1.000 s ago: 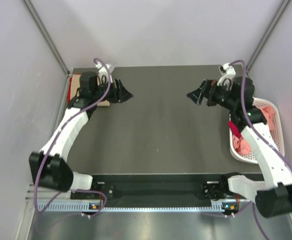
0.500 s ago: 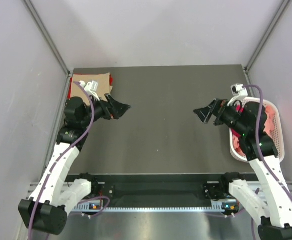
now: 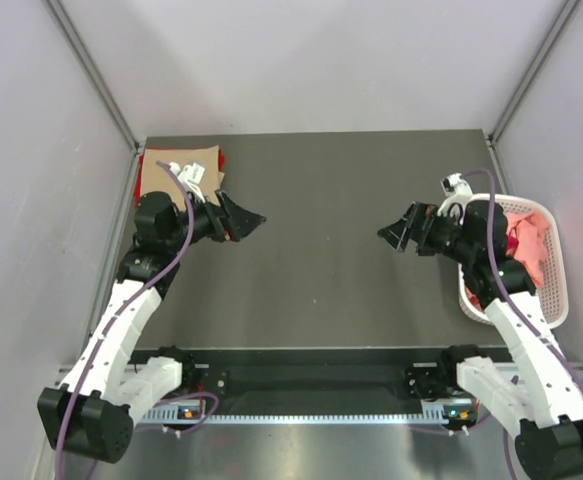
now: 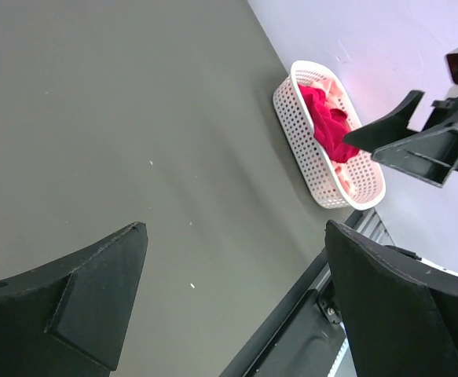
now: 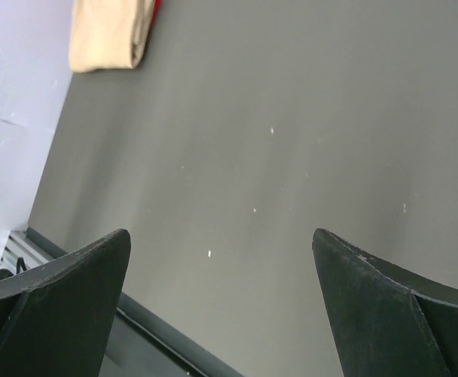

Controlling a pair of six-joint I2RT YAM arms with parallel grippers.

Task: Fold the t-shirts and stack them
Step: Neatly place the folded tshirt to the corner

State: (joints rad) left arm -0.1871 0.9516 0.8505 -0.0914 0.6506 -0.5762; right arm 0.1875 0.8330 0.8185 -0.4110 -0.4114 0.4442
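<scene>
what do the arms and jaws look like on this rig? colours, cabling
Left arm and right arm: white link shells, black joint housings. A purple cable runs along the outside of each. Small white camera unit at each wrist. Jaws are matte black, flat, wedge-shaped. No markings legible.

We see our left tool (image 4: 235, 236) with its fingers (image 4: 71, 298) spread wide over the grey bench (image 4: 119, 110). Beyond, a white basket (image 4: 303, 149) holds a red shirt (image 4: 327, 126) and pink cloth (image 4: 353, 177); the right tool (image 4: 386, 129) hangs near it.
</scene>
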